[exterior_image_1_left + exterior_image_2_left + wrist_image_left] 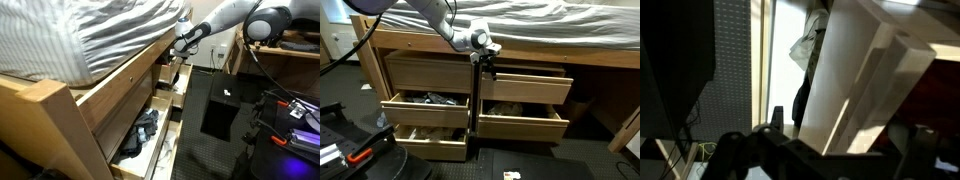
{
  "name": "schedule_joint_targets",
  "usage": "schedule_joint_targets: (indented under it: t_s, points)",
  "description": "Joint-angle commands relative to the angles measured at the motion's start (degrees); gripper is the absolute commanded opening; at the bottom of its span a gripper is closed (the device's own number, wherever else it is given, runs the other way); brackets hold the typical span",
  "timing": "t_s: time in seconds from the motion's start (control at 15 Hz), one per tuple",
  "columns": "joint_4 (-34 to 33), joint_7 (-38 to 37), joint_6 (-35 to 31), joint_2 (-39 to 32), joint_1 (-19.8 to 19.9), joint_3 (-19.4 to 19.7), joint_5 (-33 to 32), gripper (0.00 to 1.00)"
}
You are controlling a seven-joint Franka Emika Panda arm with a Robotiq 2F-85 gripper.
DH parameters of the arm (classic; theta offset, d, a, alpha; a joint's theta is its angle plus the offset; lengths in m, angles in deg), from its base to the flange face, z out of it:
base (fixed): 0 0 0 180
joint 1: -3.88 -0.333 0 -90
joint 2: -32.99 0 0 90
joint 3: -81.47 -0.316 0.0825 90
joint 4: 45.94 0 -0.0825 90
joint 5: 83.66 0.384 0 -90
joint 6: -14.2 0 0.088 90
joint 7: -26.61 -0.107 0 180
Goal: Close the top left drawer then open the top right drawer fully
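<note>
Black gear (342, 135) with an orange part fills the 8 o'clock corner of an exterior view, closest to the lens. Dark floor matting (535, 162) runs from it to a wooden bed frame (570, 58) fitted with drawers.

Lowest and nearest, the bottom left drawer (425, 143) stands furthest out, with pale contents showing. Above it the middle left drawer (420, 108) is open with dark clothing (432, 98) inside. At its 3 o'clock, the middle right drawer (525, 124) is open as well.

Higher up, the tool (486, 66) hangs from the robot arm (420, 12) at the centre post between the two top drawers. It sits against the 9 o'clock edge of the top right drawer (525, 86). That drawer's front stands a little proud of the frame, only partly out. The top left drawer (425, 70), at 9 o'clock of the tool, lies flush with the frame, shut.

The wrist view is blurred. A pale wooden panel (870, 90) rises close ahead. Dark finger shapes low at 7 and 4 o'clock appear spread apart, with nothing clearly gripped between them.

Farthest back, striped bedding (550, 25) covers the mattress along the top edge. In the exterior view along the bed's side, the tool sits at 1 o'clock, just under the overhanging bedding.
</note>
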Motion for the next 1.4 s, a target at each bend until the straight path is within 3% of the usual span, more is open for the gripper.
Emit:
schedule_joint_targets:
  t_s: [0.0, 0.2, 0.27, 0.67, 0.87, 1.0, 1.07, 1.33]
  points:
    - [3.1, -5.1, 4.8, 1.7, -3.9, 5.9, -2.9, 1.00]
    - [2.1, -7.7, 9.4, 1.2, -6.5, 8.6, -3.5, 1.00]
    - [0.3, -6.0, 6.5, 0.0, -4.9, 7.0, -2.1, 1.00]
    - [0.3, -6.3, 6.8, 0.0, -5.2, 7.3, -2.0, 1.00]
    - [-0.5, 5.8, 5.5, 1.3, -2.0, -0.3, 1.0, 1.00]
    - [-2.6, 12.0, 9.4, 0.6, 0.3, -3.9, 2.3, 1.00]
    - [-0.7, 5.7, 6.6, 0.5, -2.8, -0.1, 0.9, 1.00]
    - [-1.4, 9.9, 7.7, 0.5, -0.5, -2.6, 1.4, 1.00]
